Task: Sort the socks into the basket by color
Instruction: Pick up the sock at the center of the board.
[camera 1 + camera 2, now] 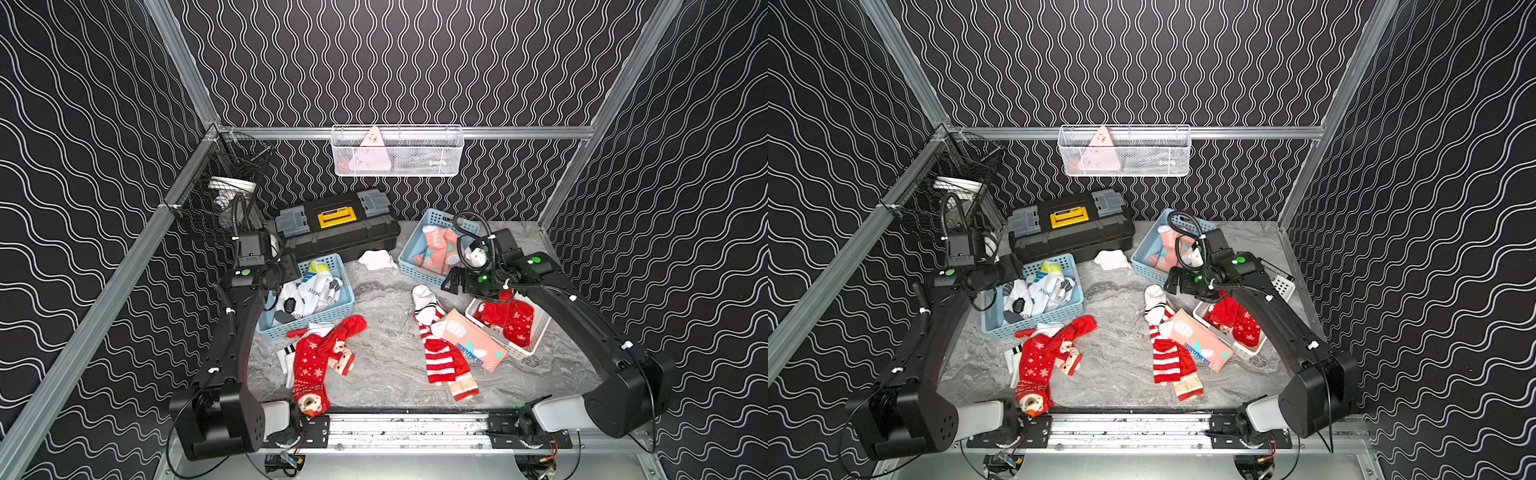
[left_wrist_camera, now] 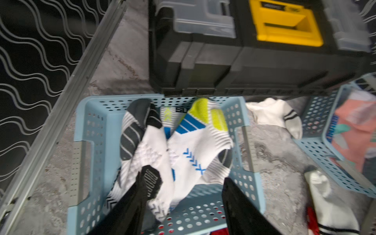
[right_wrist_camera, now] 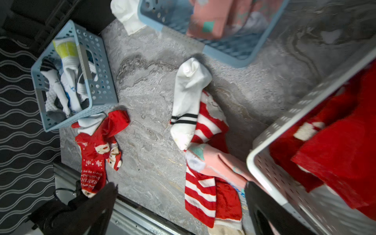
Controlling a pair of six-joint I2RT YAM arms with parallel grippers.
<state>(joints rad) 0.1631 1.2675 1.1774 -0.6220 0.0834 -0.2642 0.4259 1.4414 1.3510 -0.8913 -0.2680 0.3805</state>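
Observation:
My left gripper [image 2: 189,179] hangs open over the left blue basket [image 1: 328,322], which holds white socks [image 2: 195,140]. My right gripper [image 3: 182,186] is open and empty above the table, between the far blue basket [image 1: 419,272] of pink socks [image 1: 438,249] and the white basket [image 1: 515,353] of red socks [image 1: 511,320]. Loose on the table lie a red Christmas sock [image 1: 309,361], a white black-striped sock [image 3: 189,89], a red-white striped sock [image 1: 440,361], a pink sock [image 1: 473,340] and a white sock [image 1: 378,259].
A black toolbox [image 1: 336,224] with a yellow handle stands at the back, just behind the left basket. A black wire basket [image 1: 220,199] hangs on the left wall and a white mesh basket [image 1: 397,151] on the back rail. A metal rail [image 1: 407,424] runs along the front edge.

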